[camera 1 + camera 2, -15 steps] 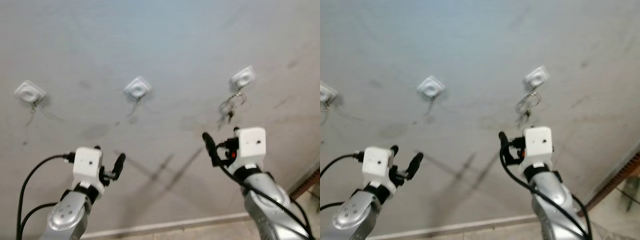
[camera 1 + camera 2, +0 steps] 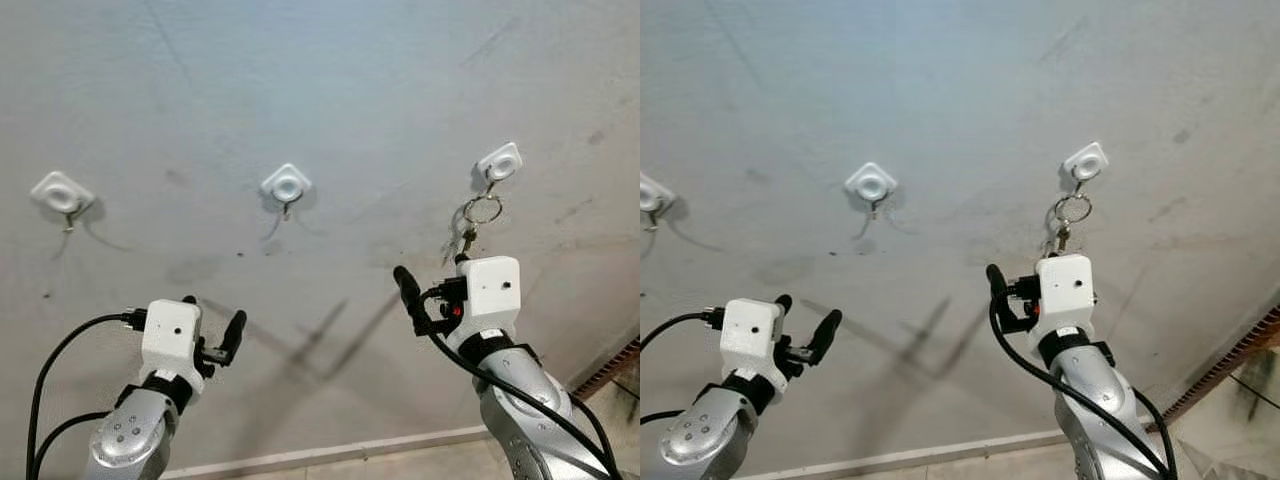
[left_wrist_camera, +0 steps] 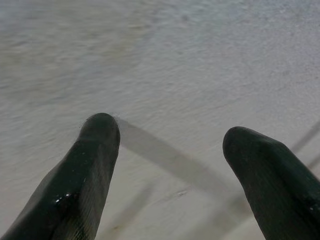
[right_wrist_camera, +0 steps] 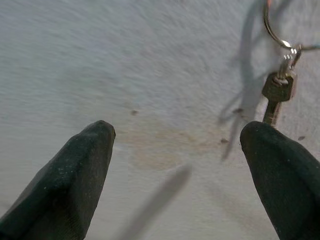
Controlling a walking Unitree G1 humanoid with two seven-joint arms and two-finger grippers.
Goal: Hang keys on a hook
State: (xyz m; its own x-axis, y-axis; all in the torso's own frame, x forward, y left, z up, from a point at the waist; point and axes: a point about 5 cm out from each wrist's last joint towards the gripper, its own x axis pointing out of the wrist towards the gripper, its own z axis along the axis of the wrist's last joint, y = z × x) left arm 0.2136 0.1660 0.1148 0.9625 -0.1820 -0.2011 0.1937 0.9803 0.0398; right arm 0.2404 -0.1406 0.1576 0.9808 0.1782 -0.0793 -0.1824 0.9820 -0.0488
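Three white hooks sit on the grey wall [image 2: 320, 90]; the keys [image 2: 478, 215] hang from the right hook [image 2: 499, 162]. Both arms reach up: left gripper [image 2: 212, 335], right gripper [image 2: 430, 290] just below the keys. Left wrist view: fingers [image 3: 90, 175] spread, empty. Right wrist view: fingers [image 4: 65, 185] apart, empty, keys beside one.

Shiny metal keys [image 2: 470, 225], glossy white plastic hook [image 2: 498, 162], matt rough wall [image 2: 320, 90].

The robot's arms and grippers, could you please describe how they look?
Both arms are silver metal with black cables looping along them. Each wrist carries a white boxy block, and each gripper has two long black fingers with rounded tips. The right gripper shows a small red spot beside its block; the left gripper looks the same otherwise.
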